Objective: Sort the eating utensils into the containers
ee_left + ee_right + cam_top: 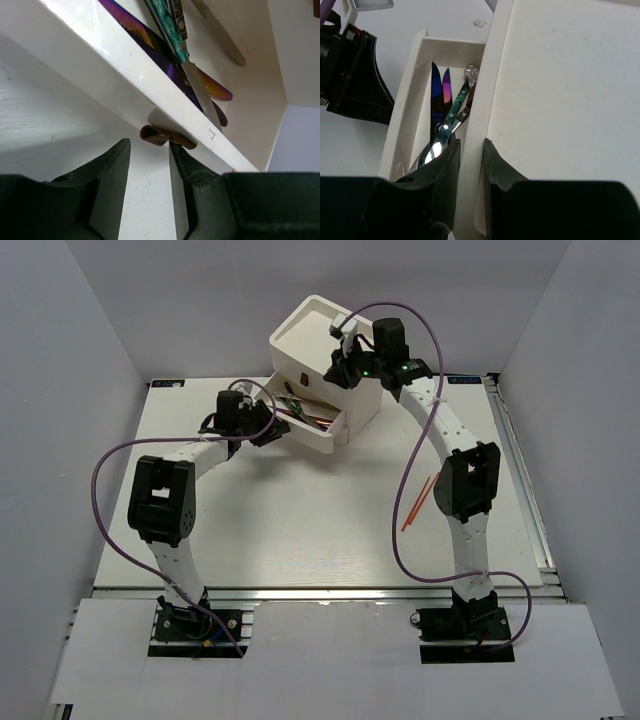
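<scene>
Dark fingers (112, 175) of the left end effector (148, 147) fill the bottom of its wrist view. They stand parted, with the small dark red pull (167, 136) just off their tips at 12 o'clock. Nothing is pinched; the pull's right end looks to brush the right finger at most. That placement suits working the open drawer (100, 55) by its front, either to slide it or having just let go; which one cannot be told.

Inside the drawer lie iridescent purple-blue knives (165, 60), a teal-handled utensil (170, 25) and a plain silver knife (220, 35), all running lengthwise.

The right end effector (471, 145) is clamped on an upright white wall of the drawer unit (310, 340), one finger on either side. From overhead the unit sits tilted at the desk's (300, 530) 12 o'clock, its middle drawer drawn out toward 7 o'clock. The grip probably braces the light box so it does not skid while the drawer is moved.

Two orange chopsticks (418, 502) lie loose on the desk at about 3 o'clock, well apart from the unit, so the sorting is not finished.

No brand, label or writing can be read; only a tiny moulded corner mark shows on the drawer front.
</scene>
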{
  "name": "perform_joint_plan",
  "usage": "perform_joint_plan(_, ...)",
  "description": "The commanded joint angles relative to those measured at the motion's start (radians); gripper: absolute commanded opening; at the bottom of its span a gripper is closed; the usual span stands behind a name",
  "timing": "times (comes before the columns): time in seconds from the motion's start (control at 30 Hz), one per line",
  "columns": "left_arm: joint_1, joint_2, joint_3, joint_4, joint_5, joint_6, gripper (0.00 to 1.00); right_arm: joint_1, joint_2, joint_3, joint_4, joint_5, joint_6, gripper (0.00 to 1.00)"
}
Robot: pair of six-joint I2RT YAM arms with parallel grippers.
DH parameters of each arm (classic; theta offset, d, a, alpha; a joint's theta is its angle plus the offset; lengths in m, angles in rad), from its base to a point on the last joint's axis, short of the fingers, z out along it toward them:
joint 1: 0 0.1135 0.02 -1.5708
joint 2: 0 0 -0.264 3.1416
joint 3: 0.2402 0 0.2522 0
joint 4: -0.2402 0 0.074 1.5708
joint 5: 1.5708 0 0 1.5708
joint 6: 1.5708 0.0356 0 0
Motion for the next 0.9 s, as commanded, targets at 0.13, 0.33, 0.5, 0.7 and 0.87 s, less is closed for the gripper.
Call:
perform_joint_plan(0.13, -0.002, 0.022, 0.218, 0.139, -0.031, 0.003, 0.51, 0.069, -0.008, 0.014, -0.145, -0.274, 0.075, 0.0)
perform_joint_plan(0.33, -0.002, -0.035, 0.157, 0.156, -0.068, 0.052, 0.55, 0.063, -0.005, 0.009, -0.141, -0.237, 0.07, 0.0)
perform_joint_plan(0.5, -0.007, 0.044, 0.229, 0.15, 0.005, 0.011, 0.55, 0.065, -0.003, 0.009, -0.137, -0.254, 0.082, 0.0)
perform_joint_plan(0.7, -0.019, 0.152, 0.332, 0.17, 0.064, -0.04, 0.55, 0.074, -0.011, -0.005, -0.147, -0.287, 0.101, 0.0)
perform_joint_plan(0.87, -0.02, 0.189, 0.375, 0.175, 0.073, -0.061, 0.55, 0.083, -0.008, -0.01, -0.119, -0.303, 0.154, 0.0)
